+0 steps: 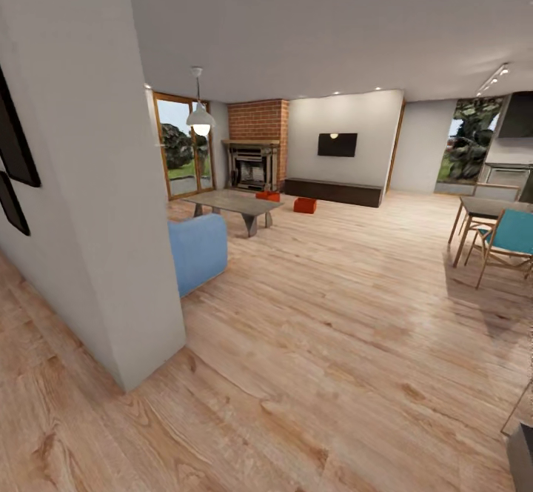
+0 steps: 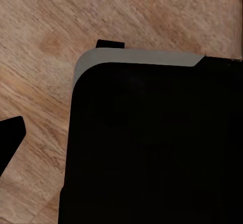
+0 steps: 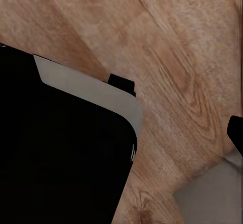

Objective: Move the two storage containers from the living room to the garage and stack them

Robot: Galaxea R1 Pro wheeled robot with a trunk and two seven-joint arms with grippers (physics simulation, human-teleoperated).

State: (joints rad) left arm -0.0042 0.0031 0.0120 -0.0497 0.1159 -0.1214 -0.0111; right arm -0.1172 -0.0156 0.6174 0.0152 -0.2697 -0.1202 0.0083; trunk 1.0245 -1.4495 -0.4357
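Grippers: both wrist cameras look down past a dark body panel with a pale grey edge point(image 2: 136, 57) at wood planking; a dark tip point(image 2: 10, 135) shows at the margin of the left wrist view and another point(image 3: 236, 133) in the right wrist view, but whether either gripper is open or closed cannot be told, and nothing is seen held in them. Underfoot: light wood-plank floor point(image 1: 318, 344), running unbroken from the robot to the far wall. Near left: a cream wall corner point(image 1: 111, 255) standing close, with the end of a blue sofa point(image 1: 198, 249) just behind it. Middle distance, left of centre: a low grey coffee table point(image 1: 235, 203). Far: brick fireplace point(image 1: 257, 144), wall TV point(image 1: 337, 144), long dark low cabinet point(image 1: 334, 192). Task items: two storage containers, orange-red, both on the floor of the living room at the far end; one point(image 1: 268, 195) sits just behind the coffee table's far right corner, the other point(image 1: 305, 205) a little to its right, in front of the cabinet, the two near but apart. Right side: dining table point(image 1: 492, 207) with teal chair point(image 1: 512, 234). Step in hand, as judged: the approach drive. To do it well, swing wide of the wall corner and sofa end, hold to the open planking right of the coffee table, and arrive facing the right-hand container squarely, arms kept tucked until the base stops.
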